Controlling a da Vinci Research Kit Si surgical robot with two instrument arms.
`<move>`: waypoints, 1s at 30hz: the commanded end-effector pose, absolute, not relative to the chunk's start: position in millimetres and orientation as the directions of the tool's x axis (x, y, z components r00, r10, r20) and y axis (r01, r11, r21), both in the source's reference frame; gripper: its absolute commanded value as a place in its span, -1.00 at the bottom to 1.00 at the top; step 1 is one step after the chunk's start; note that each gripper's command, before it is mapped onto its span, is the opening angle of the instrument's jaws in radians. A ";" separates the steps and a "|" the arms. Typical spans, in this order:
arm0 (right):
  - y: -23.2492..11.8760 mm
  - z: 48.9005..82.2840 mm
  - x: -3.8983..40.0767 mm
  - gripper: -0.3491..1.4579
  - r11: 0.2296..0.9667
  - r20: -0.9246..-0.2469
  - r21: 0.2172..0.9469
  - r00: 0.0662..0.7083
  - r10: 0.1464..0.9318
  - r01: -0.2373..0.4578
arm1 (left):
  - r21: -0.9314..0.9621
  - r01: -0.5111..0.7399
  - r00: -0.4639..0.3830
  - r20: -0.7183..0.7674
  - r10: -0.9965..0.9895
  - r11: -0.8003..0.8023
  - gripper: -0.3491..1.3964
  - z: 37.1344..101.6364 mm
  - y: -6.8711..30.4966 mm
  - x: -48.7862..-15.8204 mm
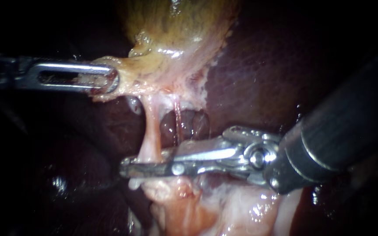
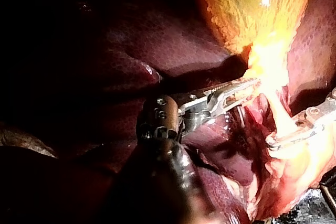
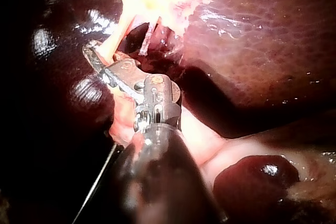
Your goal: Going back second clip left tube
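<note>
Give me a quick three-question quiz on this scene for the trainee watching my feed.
1. True or false: the left instrument has its jaws shut on tissue at the narrow end of the gallbladder.
2. In the endoscope view, the tip of the right instrument sits at the lower end of: A) the pale left tube; B) the gallbladder's yellow body; C) the left instrument's shaft.
3. Fill in: the dark red organ behind the tubes is the ___.

Key: 1 true; 2 A; 3 liver.
</note>
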State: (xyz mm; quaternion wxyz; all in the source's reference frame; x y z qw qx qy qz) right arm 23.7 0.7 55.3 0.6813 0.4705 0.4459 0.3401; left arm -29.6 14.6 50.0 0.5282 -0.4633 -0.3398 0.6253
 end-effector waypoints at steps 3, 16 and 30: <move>0.7 55.5 24.0 -0.67 0.350 -0.313 0.936 0.372 0.874 -0.035 | -0.914 -0.345 -0.013 -0.220 0.975 -0.211 -1.00 50.0 14.6 -29.6; 2.3 59.2 24.7 -0.07 0.618 -0.581 0.785 0.296 0.758 -0.041 | -0.915 -0.345 -0.014 -0.220 0.975 -0.212 -1.00 50.1 14.7 -29.5; 3.0 58.9 18.4 -0.06 0.742 -0.711 0.671 0.300 0.636 0.015 | -0.915 -0.343 -0.016 -0.220 0.975 -0.212 -1.00 50.1 14.6 -29.0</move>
